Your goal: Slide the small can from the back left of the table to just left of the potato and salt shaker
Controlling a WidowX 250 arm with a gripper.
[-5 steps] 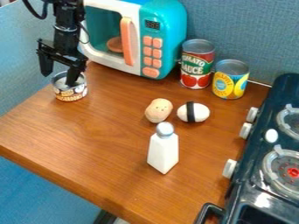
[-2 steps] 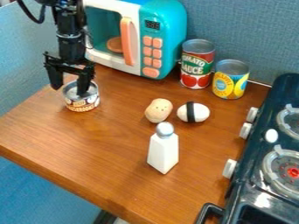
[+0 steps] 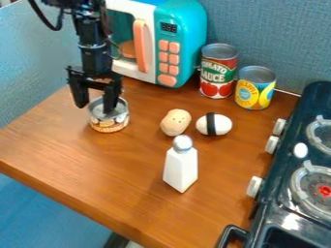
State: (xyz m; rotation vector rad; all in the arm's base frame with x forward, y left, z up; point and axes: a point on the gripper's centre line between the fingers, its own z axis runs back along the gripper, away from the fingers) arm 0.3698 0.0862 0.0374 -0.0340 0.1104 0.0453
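Observation:
The black gripper [image 3: 96,107] hangs at the left part of the table, its two fingers spread apart. One finger [image 3: 111,100] reaches down into the open top of a short can [image 3: 109,124] with a pale, patterned label. The other finger [image 3: 80,93] is outside the can, on its left. To the right of the can lie a tan potato-like toy [image 3: 176,122] and a white egg-shaped piece [image 3: 221,124] with a black band. A white shaker [image 3: 181,167] with a grey cap stands in front of them.
Behind the gripper stands a teal and white toy microwave [image 3: 183,29]. A tomato sauce can [image 3: 218,71] and a yellow can [image 3: 255,88] stand by the back wall. A dark toy stove [image 3: 294,193] occupies the right side.
The gripper has moved right and toward the camera, and the short can has slid along the table with it. The other objects stay where they were.

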